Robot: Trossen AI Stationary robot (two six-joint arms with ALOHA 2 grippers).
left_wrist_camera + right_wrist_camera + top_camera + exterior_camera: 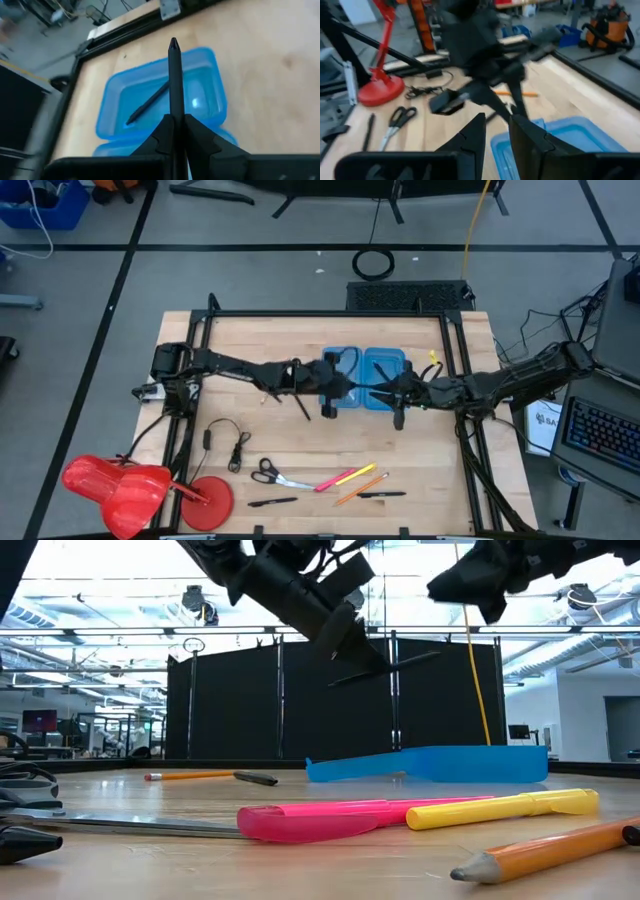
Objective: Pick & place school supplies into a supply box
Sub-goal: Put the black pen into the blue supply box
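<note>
Wooden table (300, 450): left gripper (176, 122) partly hides blue box (205, 95).

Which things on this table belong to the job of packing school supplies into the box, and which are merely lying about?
Part of the job:
supply box
black pen shut in the left gripper
second pen already in the box
scissors
pink marker
yellow marker
orange pencil

Lying about:
black cable
red plastic object
</note>
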